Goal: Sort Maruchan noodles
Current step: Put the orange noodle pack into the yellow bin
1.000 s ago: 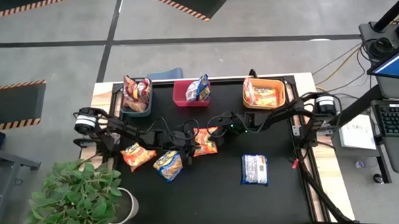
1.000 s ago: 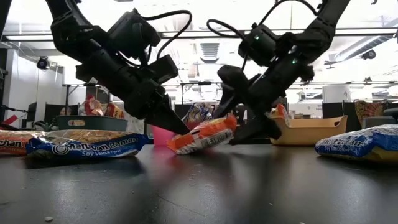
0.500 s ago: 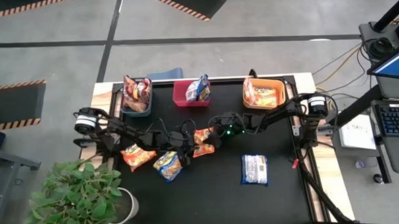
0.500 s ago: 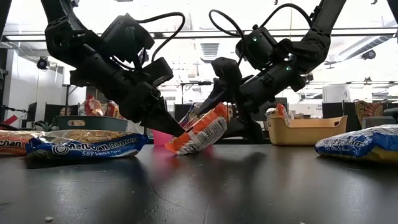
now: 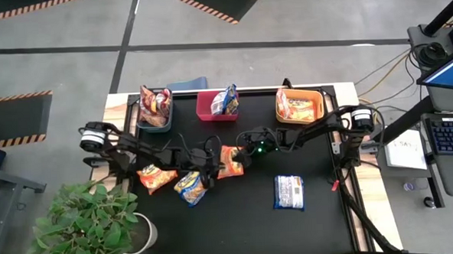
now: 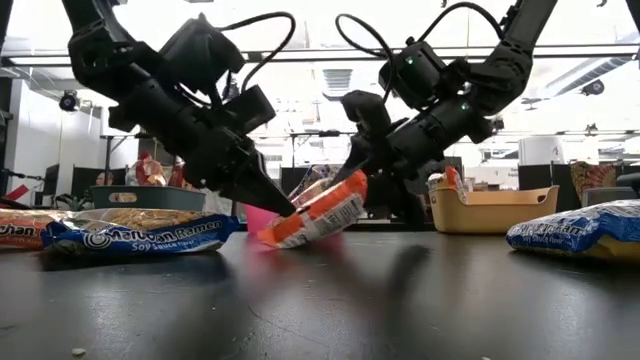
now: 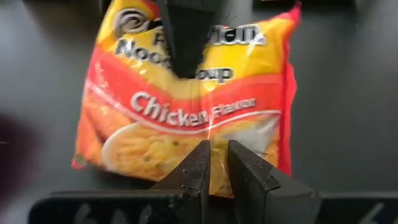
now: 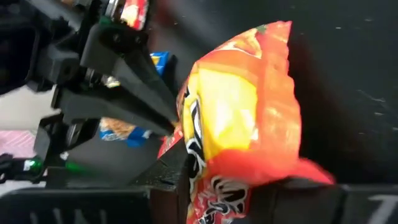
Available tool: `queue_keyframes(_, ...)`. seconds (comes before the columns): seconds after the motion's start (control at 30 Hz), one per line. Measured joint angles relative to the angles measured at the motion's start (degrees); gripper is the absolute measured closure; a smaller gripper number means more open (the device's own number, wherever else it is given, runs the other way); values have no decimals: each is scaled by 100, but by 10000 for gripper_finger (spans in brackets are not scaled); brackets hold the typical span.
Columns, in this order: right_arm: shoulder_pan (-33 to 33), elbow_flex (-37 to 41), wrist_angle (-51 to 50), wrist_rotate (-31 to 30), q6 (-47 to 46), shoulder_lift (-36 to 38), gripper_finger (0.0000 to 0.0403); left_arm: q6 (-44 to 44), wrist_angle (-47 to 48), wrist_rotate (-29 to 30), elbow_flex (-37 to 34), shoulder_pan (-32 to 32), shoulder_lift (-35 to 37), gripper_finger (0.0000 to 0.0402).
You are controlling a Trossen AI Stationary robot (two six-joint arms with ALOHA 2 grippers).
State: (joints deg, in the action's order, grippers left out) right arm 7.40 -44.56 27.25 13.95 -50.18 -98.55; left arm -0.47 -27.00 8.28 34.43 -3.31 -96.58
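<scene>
Orange crinkly plastic chicken noodle packet [image 5: 229,161] at table centre, tilted, one end raised. Right gripper [image 6: 372,192] clamps its far edge; left gripper [image 7: 214,167], fingers nearly together, touches its near edge. Step: pickup. Next, probably lift toward orange rectangular bin [image 5: 312,116].

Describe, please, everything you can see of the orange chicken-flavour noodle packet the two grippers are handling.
The chicken packet is a flat, crinkly plastic pouch, orange-red and yellow, printed "Chicken Flavor" above a noodle picture. It sits mid-table, tilted: its lower end rests on the black table and its other end is raised. The right gripper is shut on the raised end. The left gripper, fingers nearly together, meets the opposite edge.
</scene>
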Motion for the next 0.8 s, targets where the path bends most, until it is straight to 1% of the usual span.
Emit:
queue_keyframes(0.13, -2, 0, -125, 66, 108, 152, 308, 262, 392, 51, -5, 9, 473, 364)
queue_keyframes(0.27, 7, 0, -441, 59, 274, 466, 309, 563, 622, 61, 0, 9, 1041, 364)
queue_keyframes(0.43, 45, 0, -990, 0, 369, 1007, 310, 1078, 562, 57, 0, 7, 1793, 364)
queue_keyframes(0.57, 77, -59, -1662, -92, 456, 1520, 310, 1472, 356, 50, 2, 7, 2325, 364)
queue_keyframes(0.7, 76, -285, -2578, -471, 654, 2031, 310, 1658, 79, 30, 11, 7, 2688, 364)
queue_keyframes(0.8, 74, -471, -3336, -928, 817, 2279, 310, 1618, 57, 28, 13, 4, 2788, 364)
